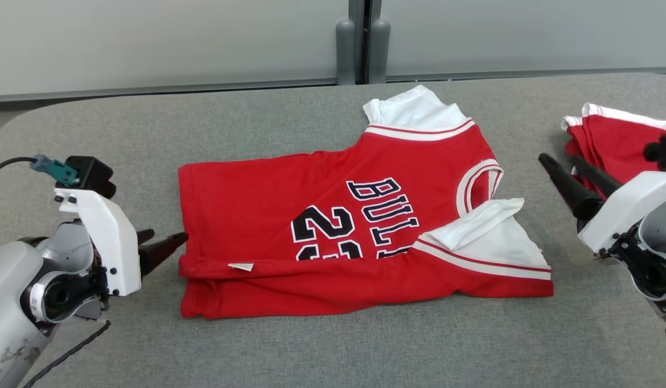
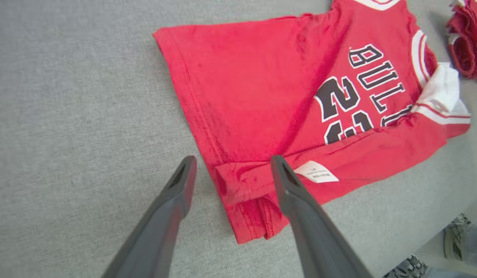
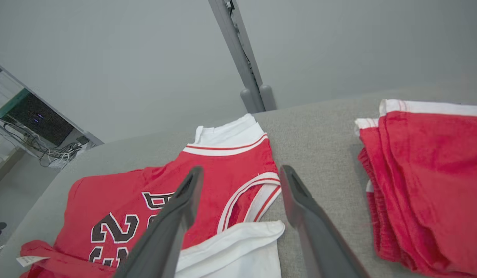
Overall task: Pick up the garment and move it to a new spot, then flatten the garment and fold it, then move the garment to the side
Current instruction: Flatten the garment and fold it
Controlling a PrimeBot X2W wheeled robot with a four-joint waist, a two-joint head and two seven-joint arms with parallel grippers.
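**Status.** The jersey (image 1: 333,215) lay at the centre of the desk (image 1: 149,134), spread mostly flat, collar toward 3 o'clock and hem toward 9 o'clock in the head view. Its 6 o'clock edge was turned up over the body in one long band, covering the lower part of the number. Judgement: placement and flattening looked done and folding looked begun. The white sleeves were spread and untucked, so further folds and the move to the side appeared outstanding.

**End effectors.** The left end effector (image 1: 168,238) stood released at the jersey's 9 o'clock hem corner, grasping nothing. The right end effector (image 1: 558,159) was likewise released and empty, raised off the jersey's 3 o'clock end.

**View differences.**
- The left wrist view showed the left fingers (image 2: 292,193) straddling the folded hem band, with a white label (image 2: 315,172) just beside them and a person's shoe (image 2: 456,235) beyond the desk edge.
- The right wrist view showed a stack (image 3: 435,185) of folded red garments in layered detail, apart from the jersey, and a screen (image 3: 37,123) with cables off the desk.
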